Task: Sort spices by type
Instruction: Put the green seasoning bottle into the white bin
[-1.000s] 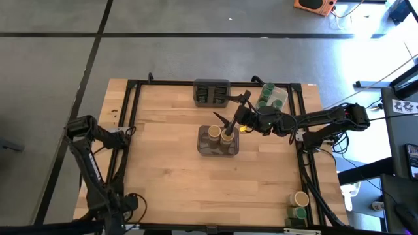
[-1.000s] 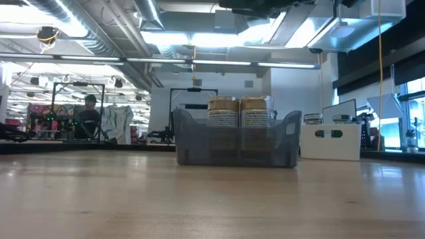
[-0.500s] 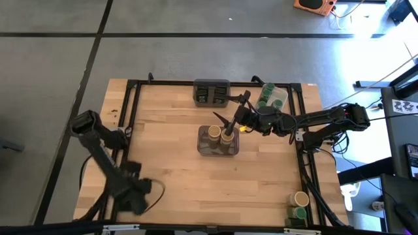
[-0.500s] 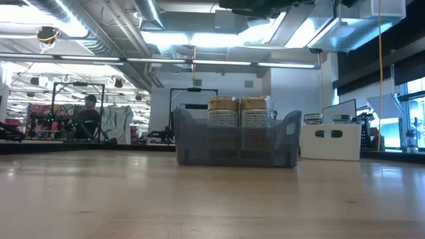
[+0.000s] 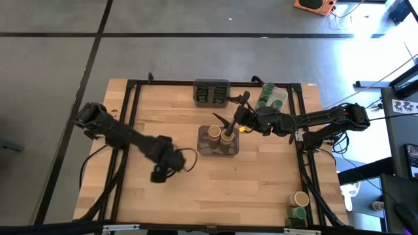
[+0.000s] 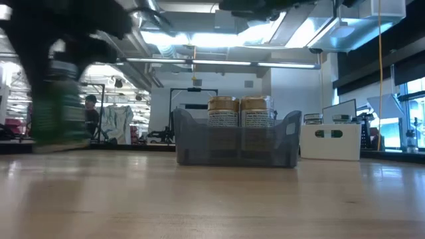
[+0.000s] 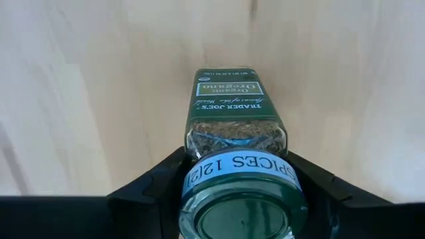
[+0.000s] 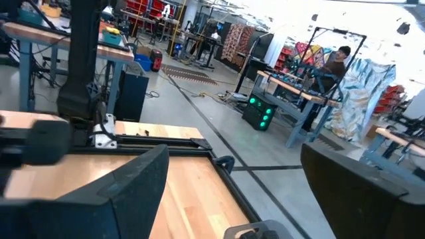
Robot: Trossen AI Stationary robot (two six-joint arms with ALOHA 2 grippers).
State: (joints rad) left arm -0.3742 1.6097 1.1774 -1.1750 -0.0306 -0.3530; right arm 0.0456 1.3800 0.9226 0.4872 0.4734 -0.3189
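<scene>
Left gripper (image 7: 232,192) clenches a green-lidded oregano jar (image 7: 234,119) just under its lid; right gripper (image 5: 230,121) gapes empty above the grey bin (image 5: 218,151).
Jar looks light, rigid, probably slick glass; gripping near the lid seems sound; it sits left of that bin.

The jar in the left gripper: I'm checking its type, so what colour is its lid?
Green, on the oregano jar; the left wrist view shows it best.

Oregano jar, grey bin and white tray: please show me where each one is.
Oregano jar (image 7: 234,114), left wrist view, on its label.
Grey bin (image 6: 232,147), low view, on its front wall.
White tray (image 6: 330,141), low view, on its side wall.
</scene>
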